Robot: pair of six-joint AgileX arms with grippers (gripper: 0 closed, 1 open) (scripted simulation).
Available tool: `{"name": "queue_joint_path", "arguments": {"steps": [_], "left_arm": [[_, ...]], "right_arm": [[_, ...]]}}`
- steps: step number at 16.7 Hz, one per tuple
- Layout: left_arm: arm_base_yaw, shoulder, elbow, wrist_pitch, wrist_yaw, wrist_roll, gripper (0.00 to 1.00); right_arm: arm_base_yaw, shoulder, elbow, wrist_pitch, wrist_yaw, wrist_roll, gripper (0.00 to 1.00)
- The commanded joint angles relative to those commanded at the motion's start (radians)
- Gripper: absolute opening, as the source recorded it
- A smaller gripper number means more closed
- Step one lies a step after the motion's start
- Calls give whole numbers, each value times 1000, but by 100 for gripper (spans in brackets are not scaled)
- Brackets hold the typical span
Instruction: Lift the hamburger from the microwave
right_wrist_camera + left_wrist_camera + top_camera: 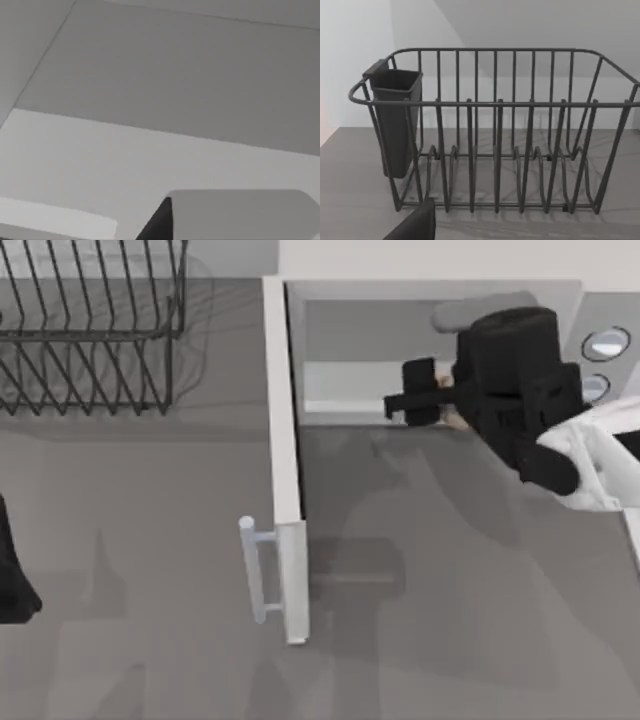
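The white microwave stands at the back right with its door swung open toward the front. My right gripper reaches into the mouth of the pale cavity from the right. Of the hamburger a thin tan sliver peeks out beside the gripper's black body; the rest is hidden under it. The right wrist view looks at the cavity's pale inner walls. My left gripper is parked at the table's left edge.
A dark wire dish rack stands at the back left, with a dark cup hung on one end. The door's bar handle juts out mid-table. Two round knobs sit on the microwave's right.
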Motion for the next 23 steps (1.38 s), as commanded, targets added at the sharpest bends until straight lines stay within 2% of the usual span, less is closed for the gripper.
{"name": "queue_joint_path", "arguments": {"steps": [3,6,14,18,23], "left_arm": [[0,0,0,0,0,0,100],[0,0,0,0,0,0,100],[0,0,0,0,0,0,100],[0,0,0,0,0,0,100],[0,0,0,0,0,0,100]], "right_arm": [[17,-192,-192,-25,37,19,0],[27,-289,-288,-39,59,30,0],[23,-239,-298,2,52,30,0],[31,-74,-345,198,63,34,0],[34,178,-438,592,72,37,0]]}}
